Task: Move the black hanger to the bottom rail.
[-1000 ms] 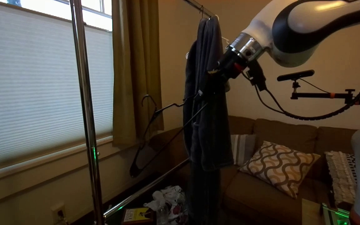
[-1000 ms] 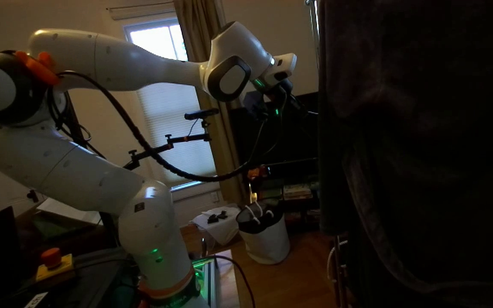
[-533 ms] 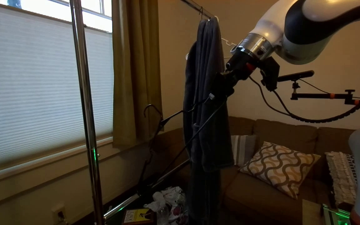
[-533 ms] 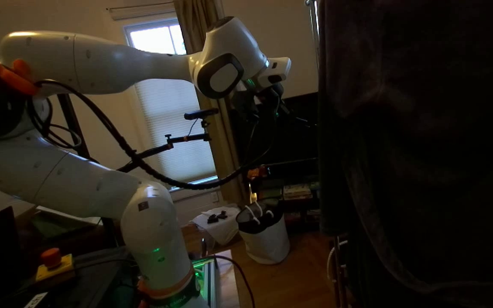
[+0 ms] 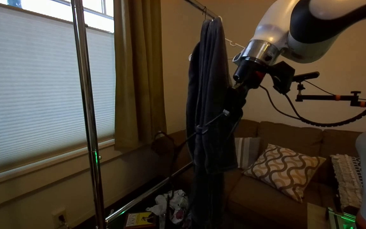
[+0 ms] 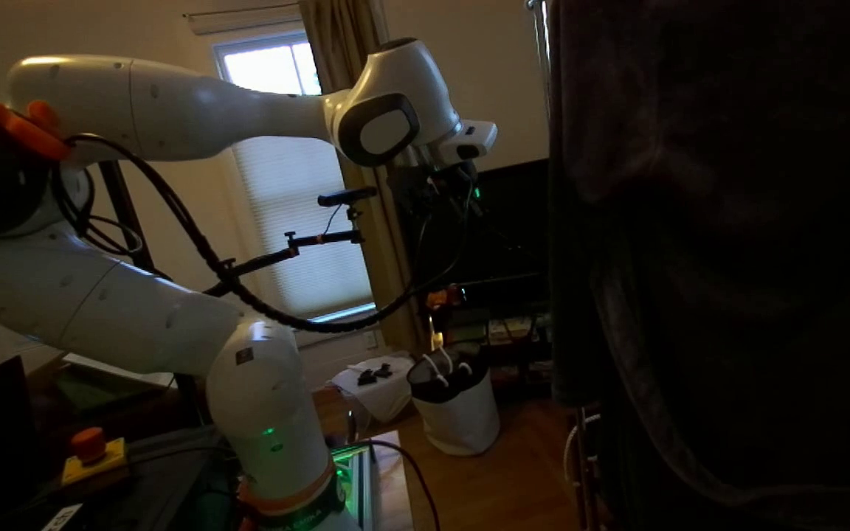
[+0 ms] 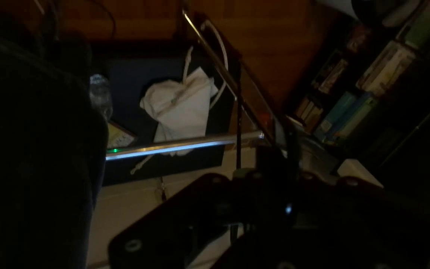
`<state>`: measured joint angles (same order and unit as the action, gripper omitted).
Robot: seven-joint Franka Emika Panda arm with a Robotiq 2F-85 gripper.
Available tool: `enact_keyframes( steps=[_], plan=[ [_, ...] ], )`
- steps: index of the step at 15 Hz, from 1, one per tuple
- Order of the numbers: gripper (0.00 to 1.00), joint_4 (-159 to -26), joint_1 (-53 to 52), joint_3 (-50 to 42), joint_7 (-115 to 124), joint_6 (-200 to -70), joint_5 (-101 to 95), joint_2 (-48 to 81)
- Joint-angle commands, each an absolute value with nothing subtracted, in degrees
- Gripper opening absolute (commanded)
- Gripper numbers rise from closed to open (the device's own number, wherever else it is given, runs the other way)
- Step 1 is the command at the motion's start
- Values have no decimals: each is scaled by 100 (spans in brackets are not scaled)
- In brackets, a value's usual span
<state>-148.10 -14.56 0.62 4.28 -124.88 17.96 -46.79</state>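
Observation:
The black hanger [image 5: 213, 121] is a thin, bare, dark triangle. My gripper [image 5: 226, 113] is shut on one of its corners, and the hanger slopes down and away from it, hook toward the window. In the wrist view the hanger [image 7: 239, 119] runs out from the dark jaws [image 7: 274, 164]. The bottom rail [image 5: 145, 192] is a low metal crossbar; it also crosses the wrist view [image 7: 181, 145]. In an exterior view the hanger's lower part overlaps the rail; I cannot tell whether they touch. In an exterior view the gripper [image 6: 473, 199] is dark and the hanger barely shows.
A long grey-blue garment [image 5: 214, 79] hangs from the upper rail [image 5: 199, 4] beside the gripper; it fills the wrist view's left side [image 7: 32, 130]. A shiny upright pole [image 5: 86, 95] stands near the window. A white bag [image 7: 185, 108] and a yellow book [image 5: 140, 219] lie below the rail.
My gripper has moved down and to the right in an exterior view and points more steeply downward. The hanger has come down with it, its hook and lower end lower and further right.

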Motion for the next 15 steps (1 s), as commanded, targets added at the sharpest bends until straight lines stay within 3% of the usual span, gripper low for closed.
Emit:
enact_keyframes(
  steps=[1,7,8,9,15],
  plan=[
    [1,-15026,-1151,474,467,-11975,1536,-4789],
    [1,-15939,-1634,1287,367,-14959,1728,-4097],
    [1,-15768,-1540,1036,436,-14315,1591,-4377],
    [6,-15826,-1605,1106,493,-14501,1568,-4273],
    [1,-15744,-1635,1062,441,-14691,1618,-3732]
  ],
)
